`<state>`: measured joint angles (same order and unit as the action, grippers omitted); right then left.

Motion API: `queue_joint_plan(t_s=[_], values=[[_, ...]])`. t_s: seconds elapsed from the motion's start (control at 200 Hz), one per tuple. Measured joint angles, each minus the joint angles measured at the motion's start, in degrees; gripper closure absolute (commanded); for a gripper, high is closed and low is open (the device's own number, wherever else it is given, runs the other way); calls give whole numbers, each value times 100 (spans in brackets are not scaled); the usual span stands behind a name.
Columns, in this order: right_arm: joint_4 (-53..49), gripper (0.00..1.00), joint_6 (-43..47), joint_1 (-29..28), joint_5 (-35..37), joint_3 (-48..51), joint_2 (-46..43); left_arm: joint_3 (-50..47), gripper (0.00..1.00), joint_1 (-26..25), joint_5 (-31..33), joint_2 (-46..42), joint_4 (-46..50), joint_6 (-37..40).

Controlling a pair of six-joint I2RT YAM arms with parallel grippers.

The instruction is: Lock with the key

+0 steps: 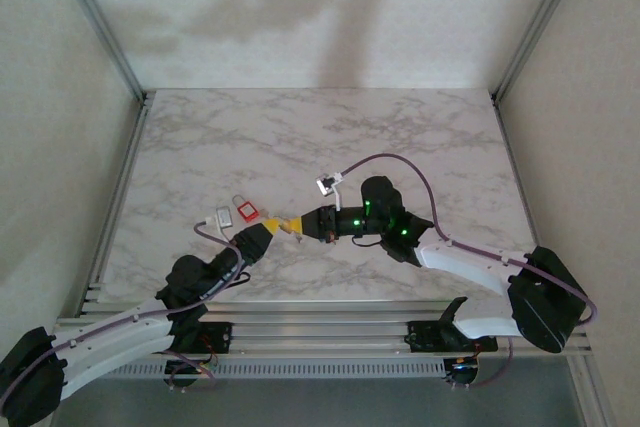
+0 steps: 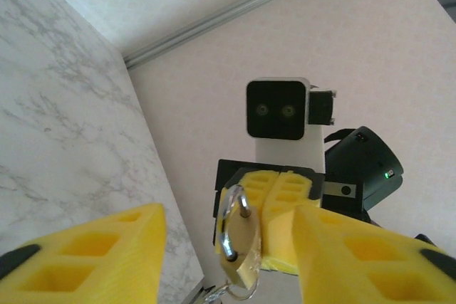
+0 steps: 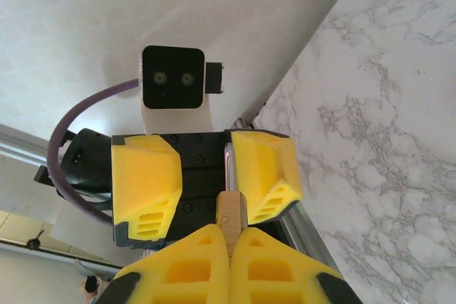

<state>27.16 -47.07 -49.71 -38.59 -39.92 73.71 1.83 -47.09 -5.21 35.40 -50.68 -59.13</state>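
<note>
- While your right gripper (image 3: 229, 236) is clamping the brass padlock (image 2: 241, 243) above the table (image 1: 400, 137),
- your left gripper (image 1: 272, 231) is sitting part-open, fingers (image 2: 107, 254) flanking it.
- a red padlock (image 1: 247, 212) is lying just beside them.

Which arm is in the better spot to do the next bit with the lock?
Left, probably. Its tool is open, free, and facing the padlock. The right tool is shut on the padlock, so it is busy holding it.
</note>
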Motion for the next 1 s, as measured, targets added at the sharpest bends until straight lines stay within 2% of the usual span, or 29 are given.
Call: queue_joint_plan(t_s=[0.16,0.35,0.45,0.641,0.841,1.001], values=[[2,100,0,-44,-4,0,17,0,68,11,0,-70,-13,-13],[7,100,-4,-59,-7,0,44,0,70,39,0,-90,-13,-4],[7,100,-4,-59,-20,0,44,0,76,39,-2,-90,-7,0],[9,100,-9,-59,-26,0,44,0,80,44,-2,-90,-7,0],[66,100,-55,-59,-61,0,44,0,100,50,-17,-85,7,39],[162,100,-229,-59,-70,0,59,0,100,70,-20,-92,13,66]])
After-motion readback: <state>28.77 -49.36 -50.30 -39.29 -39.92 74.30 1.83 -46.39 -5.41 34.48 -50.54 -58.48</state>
